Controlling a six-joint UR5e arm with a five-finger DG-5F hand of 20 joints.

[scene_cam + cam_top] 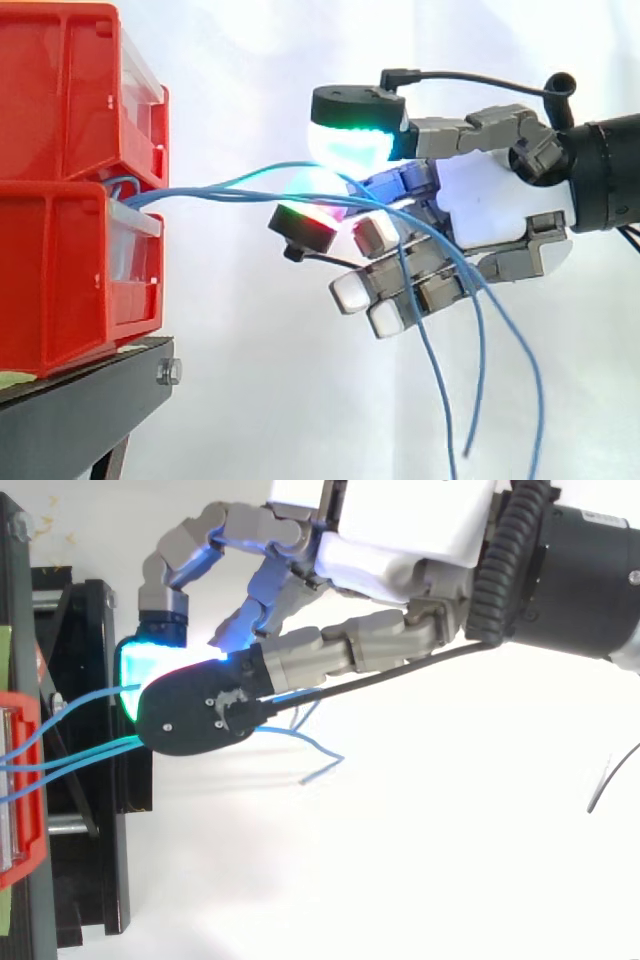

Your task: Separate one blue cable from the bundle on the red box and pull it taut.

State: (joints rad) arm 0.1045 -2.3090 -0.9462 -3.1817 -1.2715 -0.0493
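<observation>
Several thin blue cables [200, 192] come out between the two stacked red bins [60, 280] and run right, sagging a little, into my hand [480, 215]. A green-glowing fingertip [350, 145] sits above them and a red-glowing one [305, 220] below. One cable arcs up and passes between these pads, pinched there. The other fingers are curled beneath, and the cables cross them. The loose ends [475, 400] hang down below the hand. In the top view the cables [70, 705] leave the red bin [25, 780] and disappear under the hand [400, 540].
The red bins stand on a black stand [90, 400] at the left. A white curtain is behind everything. The arm enters from the right. Open air lies below the hand, where the cable ends dangle.
</observation>
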